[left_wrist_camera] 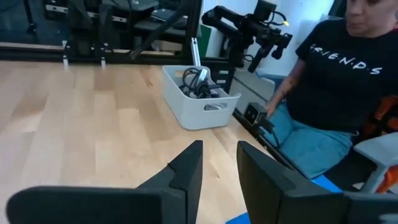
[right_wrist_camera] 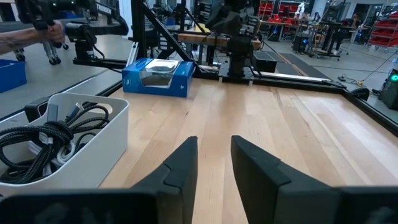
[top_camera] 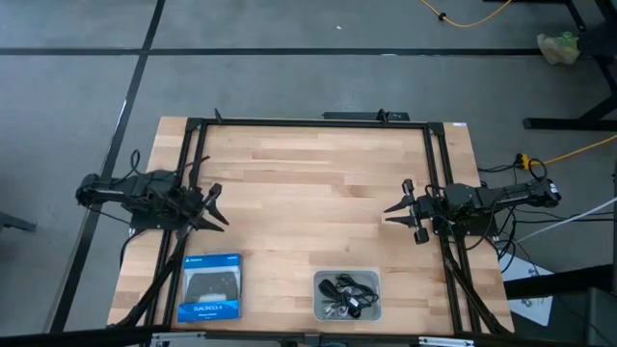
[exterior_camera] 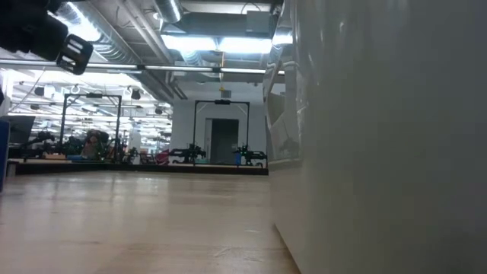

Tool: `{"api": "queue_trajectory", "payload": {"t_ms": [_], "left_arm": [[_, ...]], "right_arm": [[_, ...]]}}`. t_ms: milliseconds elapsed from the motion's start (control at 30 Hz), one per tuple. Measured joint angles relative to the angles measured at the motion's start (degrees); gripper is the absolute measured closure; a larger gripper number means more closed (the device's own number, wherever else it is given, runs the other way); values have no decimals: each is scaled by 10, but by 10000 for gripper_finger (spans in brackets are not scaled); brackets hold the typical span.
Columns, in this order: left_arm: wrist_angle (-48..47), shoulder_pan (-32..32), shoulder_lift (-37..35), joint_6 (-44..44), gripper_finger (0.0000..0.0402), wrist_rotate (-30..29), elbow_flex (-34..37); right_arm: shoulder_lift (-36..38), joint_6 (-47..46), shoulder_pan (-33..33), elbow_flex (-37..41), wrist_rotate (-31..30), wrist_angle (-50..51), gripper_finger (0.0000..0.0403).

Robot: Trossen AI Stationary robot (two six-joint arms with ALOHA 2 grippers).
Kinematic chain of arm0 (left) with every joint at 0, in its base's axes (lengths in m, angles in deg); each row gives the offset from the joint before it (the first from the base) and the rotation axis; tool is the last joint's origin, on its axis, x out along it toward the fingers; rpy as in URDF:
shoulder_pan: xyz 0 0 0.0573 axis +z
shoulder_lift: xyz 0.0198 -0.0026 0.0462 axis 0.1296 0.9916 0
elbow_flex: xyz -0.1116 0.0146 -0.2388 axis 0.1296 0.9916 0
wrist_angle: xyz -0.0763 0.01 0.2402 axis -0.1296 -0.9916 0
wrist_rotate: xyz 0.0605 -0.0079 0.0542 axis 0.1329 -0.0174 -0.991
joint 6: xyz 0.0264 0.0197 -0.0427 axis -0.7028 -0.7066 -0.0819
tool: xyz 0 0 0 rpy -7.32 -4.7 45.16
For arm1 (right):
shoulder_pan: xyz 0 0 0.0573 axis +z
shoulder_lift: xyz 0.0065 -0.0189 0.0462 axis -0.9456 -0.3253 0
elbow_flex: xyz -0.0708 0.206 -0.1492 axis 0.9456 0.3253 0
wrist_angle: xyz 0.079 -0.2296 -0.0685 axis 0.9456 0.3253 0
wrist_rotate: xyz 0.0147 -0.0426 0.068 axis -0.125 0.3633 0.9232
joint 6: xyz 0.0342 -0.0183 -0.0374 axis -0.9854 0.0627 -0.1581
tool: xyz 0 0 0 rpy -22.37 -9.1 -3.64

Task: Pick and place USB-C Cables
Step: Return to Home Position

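Note:
Several coiled USB-C cables (top_camera: 345,292), black and whitish, lie heaped inside a pale grey bin (top_camera: 321,306) near the table's near edge; they also show in the bin in the right wrist view (right_wrist_camera: 46,140) and the left wrist view (left_wrist_camera: 198,82). My left gripper (top_camera: 218,204) hovers open at the table's left side, pointing right, well away from the bin. My right gripper (top_camera: 405,214) hovers open at the right side, pointing left. Neither touches anything.
A blue box with a game controller pictured (top_camera: 210,286) lies at the near left, beside the bin. A black frame (top_camera: 308,122) borders the table. A person in a dark T-shirt (left_wrist_camera: 336,81) sits past the near edge. The middle of the table is bare wood (top_camera: 308,193).

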Motion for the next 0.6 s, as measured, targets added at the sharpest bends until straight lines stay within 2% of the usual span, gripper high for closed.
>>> {"api": "queue_trajectory", "payload": {"t_ms": [300,600], "left_arm": [[-2,0,0,0,309,-24,15],[49,0,0,-27,309,-74,49]], "right_arm": [[0,0,0,0,0,0,301],[0,0,0,0,0,0,301]]}}
